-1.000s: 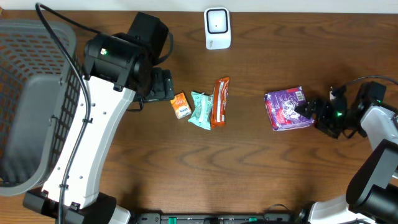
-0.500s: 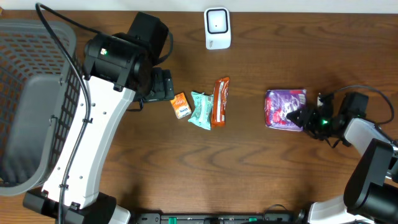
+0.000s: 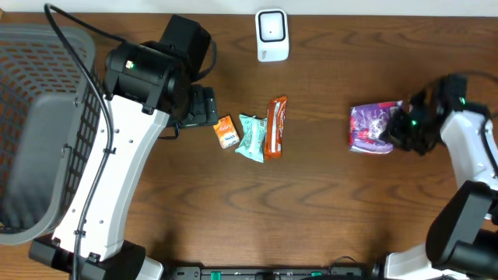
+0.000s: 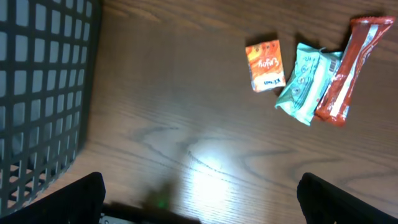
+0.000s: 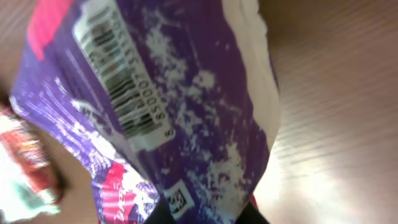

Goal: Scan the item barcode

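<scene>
Barcode [image 5: 124, 99] on purple bag [image 3: 372, 128], right side of table [image 3: 327, 210]
Grey basket [image 3: 39, 117] is sitting at the far left; left gripper [image 4: 199, 202] is hovering beside it over bare wood, jaws spread wide and holding nothing; orange packet [image 3: 226, 131], teal packet [image 3: 251, 138] and red bar [image 3: 275, 127] are lying side by side near the centre, with white scanner [image 3: 271, 35] standing at the far edge behind them; right gripper [image 3: 405, 124] is pinching the purple bag by its right edge, jaws pressed nearly together, barcode facing the wrist camera
</scene>
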### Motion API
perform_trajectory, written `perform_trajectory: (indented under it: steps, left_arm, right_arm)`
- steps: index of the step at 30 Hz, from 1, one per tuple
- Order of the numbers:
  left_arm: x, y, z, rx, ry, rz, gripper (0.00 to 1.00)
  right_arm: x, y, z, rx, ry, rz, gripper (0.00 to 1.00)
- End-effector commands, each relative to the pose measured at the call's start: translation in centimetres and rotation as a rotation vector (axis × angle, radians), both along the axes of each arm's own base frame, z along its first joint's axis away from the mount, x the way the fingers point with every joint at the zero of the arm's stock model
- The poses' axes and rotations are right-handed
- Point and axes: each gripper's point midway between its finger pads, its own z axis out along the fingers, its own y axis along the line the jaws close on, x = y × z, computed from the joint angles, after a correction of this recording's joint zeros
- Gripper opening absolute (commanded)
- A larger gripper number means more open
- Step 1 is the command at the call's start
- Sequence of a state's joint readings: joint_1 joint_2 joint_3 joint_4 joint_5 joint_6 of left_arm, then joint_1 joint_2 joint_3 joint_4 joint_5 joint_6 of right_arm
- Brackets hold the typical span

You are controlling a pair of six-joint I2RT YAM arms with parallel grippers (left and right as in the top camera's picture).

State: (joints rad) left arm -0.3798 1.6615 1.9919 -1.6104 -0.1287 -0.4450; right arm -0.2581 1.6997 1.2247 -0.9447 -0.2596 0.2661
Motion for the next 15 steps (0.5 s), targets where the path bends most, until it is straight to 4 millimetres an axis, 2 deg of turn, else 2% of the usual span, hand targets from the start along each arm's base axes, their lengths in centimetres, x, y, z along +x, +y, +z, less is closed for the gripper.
perform_trajectory:
  steps: [1,5,7,10,15]
  left_arm:
    - [-1.0,0.5,0.0,0.016,0.037,0.007,0.98]
    - [-1.0,0.5,0.0,0.016,0.037,0.007,0.98]
    - [-1.0,0.5,0.0,0.016,0.037,0.007,0.98]
    - [-1.0,0.5,0.0,0.016,0.037,0.007,0.98]
    - [-1.0,0.5,0.0,0.016,0.037,0.007,0.98]
  right_arm:
    - [0.2,-3.6,3.5,-0.460,0.066,-0.110,0.01]
    - [-0.4,-4.6,6.1,-0.816,0.061,-0.180,0.01]
    - [-0.6,-4.1,6.1,-0.887,0.046,-0.192,0.01]
    - [-0.8,-2.8,4.8,-0.950,0.024,-0.173,0.01]
    - [-1.8,-0.4,0.2,-0.940,0.036,-0.079,0.11]
